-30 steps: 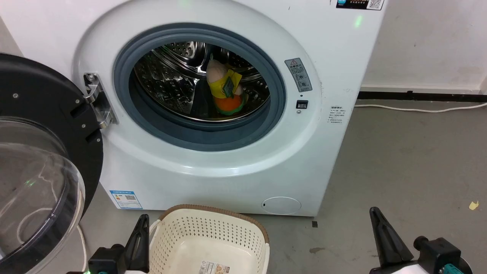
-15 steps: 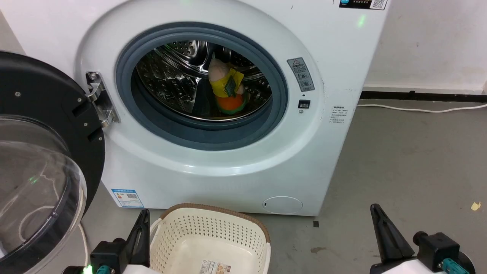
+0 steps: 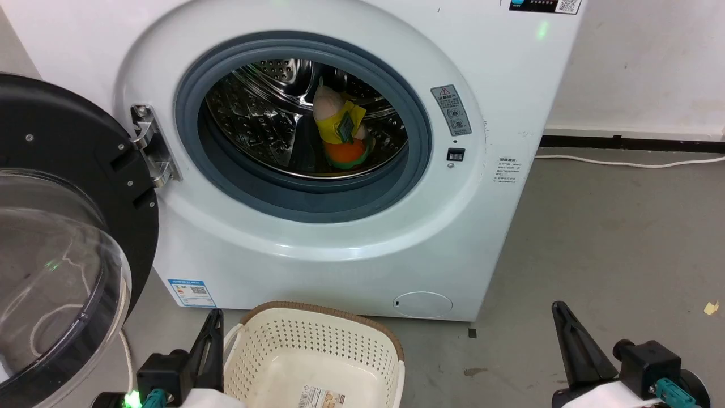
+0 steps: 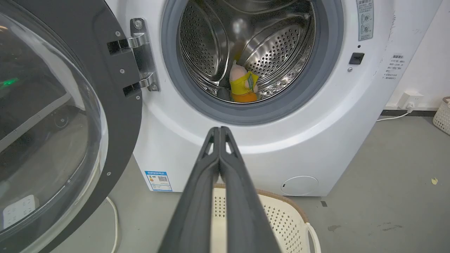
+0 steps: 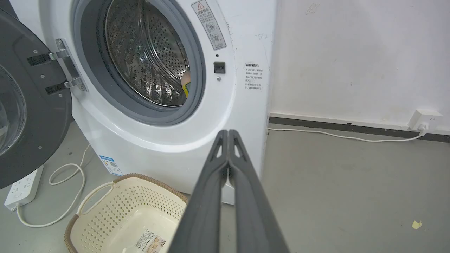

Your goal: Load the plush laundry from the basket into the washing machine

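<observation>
My left gripper (image 4: 219,130) has its two long dark fingers pressed flat together, holding nothing. My right gripper (image 5: 228,133) is the same, tips meeting in a narrow point. Both hang low in front of the washing machine (image 3: 317,255), a big white box with a smooth, rounded front panel.

The plush laundry (image 3: 340,133) sits inside it, propped upright on the bottom of the drum (image 3: 255,119), toward the back and right of centre. It has a soft peach-pink head on top, a yellow garment with a small sewn tag, and a round orange body edged in green below. The drum is shiny steel, dotted with holes and ribbed with raised paddles, and a thick grey rubber gasket (image 3: 306,201) rings its mouth.

The door (image 3: 62,238) stands swung wide on a metal hinge (image 3: 152,148) at the left. It is black-rimmed with a clear domed glass bowl, close by my left arm.

On the grey, scuffed floor (image 3: 595,243), at the foot of the machine's front, is the basket (image 3: 317,340). It is cream-white perforated plastic with rounded corners and a brown woven-look rim, and a paper label (image 3: 320,398) lies on its bottom. My left fingers rise just beside its left rim; my right gripper is well apart from it, over the floor to the machine's right.

A white cable (image 3: 623,163) runs along the wall's foot to a socket (image 5: 427,117). A power strip (image 5: 21,188) lies below the door, and a yellow scrap (image 3: 708,307) lies on the floor at right.
</observation>
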Motion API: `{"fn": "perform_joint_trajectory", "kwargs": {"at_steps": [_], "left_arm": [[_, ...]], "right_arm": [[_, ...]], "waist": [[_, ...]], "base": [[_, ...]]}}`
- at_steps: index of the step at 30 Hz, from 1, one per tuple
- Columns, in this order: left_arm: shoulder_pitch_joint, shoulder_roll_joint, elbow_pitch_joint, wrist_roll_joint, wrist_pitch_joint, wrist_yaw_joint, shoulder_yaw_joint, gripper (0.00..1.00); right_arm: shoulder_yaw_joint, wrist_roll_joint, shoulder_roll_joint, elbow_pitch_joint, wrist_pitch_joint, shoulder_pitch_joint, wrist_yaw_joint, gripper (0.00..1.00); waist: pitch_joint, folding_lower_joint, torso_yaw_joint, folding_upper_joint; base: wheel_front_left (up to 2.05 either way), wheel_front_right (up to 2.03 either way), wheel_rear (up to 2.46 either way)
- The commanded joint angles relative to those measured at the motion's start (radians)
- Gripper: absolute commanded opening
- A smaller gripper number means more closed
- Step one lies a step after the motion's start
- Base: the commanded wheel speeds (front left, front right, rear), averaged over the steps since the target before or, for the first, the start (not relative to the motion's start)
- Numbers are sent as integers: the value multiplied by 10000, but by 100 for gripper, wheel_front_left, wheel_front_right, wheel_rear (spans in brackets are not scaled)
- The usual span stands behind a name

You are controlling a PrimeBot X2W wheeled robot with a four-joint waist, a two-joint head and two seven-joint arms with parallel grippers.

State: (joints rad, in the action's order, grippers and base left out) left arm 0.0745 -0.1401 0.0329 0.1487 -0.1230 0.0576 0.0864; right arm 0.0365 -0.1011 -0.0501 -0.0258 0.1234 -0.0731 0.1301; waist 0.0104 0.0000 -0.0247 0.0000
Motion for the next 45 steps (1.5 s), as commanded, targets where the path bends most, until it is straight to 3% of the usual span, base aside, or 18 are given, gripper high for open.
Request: {"fn": "perform_joint_trajectory", "kwargs": {"at_steps": [1,45], "left_arm": [[-216,69,-67,-161,75,-72,-61,0],[-618,699,-266,-1169,953,-455,-671,0]], "right_arm": [[-41,96,0,59,-74,195,3,0],[-287,792,-1,210,-955,602,5,0]], "waist": [[-3,0,7,0],[-80,0,189,0]], "base": [[0,0,0],[0,0,0]]}}
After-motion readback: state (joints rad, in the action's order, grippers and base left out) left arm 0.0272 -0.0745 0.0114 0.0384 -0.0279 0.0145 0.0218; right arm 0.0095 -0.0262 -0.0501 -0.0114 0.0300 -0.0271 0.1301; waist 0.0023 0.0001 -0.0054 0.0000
